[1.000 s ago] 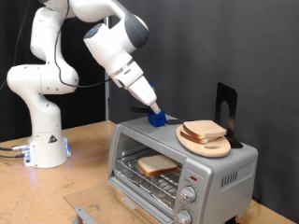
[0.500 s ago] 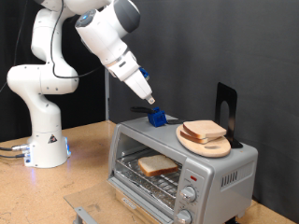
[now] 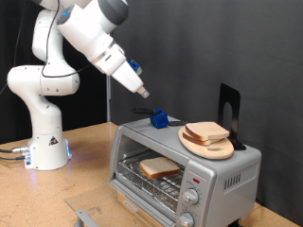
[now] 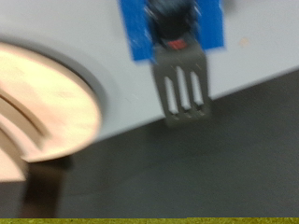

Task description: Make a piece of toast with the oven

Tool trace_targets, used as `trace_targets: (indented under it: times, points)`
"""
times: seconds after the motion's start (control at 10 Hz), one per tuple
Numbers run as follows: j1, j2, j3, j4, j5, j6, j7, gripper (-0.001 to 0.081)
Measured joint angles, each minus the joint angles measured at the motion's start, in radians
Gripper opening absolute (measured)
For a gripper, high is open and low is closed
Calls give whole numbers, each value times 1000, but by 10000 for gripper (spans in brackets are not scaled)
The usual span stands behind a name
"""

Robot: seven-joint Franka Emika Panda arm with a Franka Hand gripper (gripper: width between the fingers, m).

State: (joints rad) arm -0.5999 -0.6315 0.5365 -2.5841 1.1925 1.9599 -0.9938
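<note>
The silver toaster oven (image 3: pixel 204 170) stands on the wooden table at the exterior view's right. A slice of toast (image 3: pixel 159 167) lies on its wire rack inside. My gripper (image 3: pixel 141 92) hangs empty in the air above and to the left of the oven's top. Just below it a blue holder (image 3: pixel 159 119) with a slotted spatula sits on the oven's top. The wrist view looks down on that holder (image 4: pixel 173 26) and spatula (image 4: pixel 183 89); my fingers do not show there.
A round wooden plate (image 3: pixel 202 147) with two bread slices (image 3: pixel 207 132) rests on the oven's top; its rim also shows in the wrist view (image 4: pixel 47 103). A black stand (image 3: pixel 227 104) rises behind it. Two knobs (image 3: pixel 188 199) are on the oven's front right.
My gripper has risen up and to the left, away from the blue holder, which stays on the oven's top. The toast and plate have not moved.
</note>
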Motion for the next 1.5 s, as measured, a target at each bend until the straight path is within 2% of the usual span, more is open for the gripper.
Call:
trace_targets:
  times: [0.3,0.4,0.5,0.7,0.8,0.9,1.1,1.2,1.3,1.5]
  points:
    - [-78,66,-17,32,-56,11,-46,808]
    - [-93,117,-27,64,-70,-2,-64,808]
    - [-93,114,-23,61,-70,1,-63,808]
    - [-78,86,-32,4,172,53,-51,808]
    - [-80,58,-44,-34,233,60,22,808]
    - [-84,20,-56,-72,247,74,131,808]
    - [-108,-87,-55,-133,144,78,399,808]
    - [-106,-82,-55,-132,161,73,348,808]
    - [-114,-75,-52,-131,102,47,452,808]
    - [-138,-74,-52,-110,-26,-60,734,808]
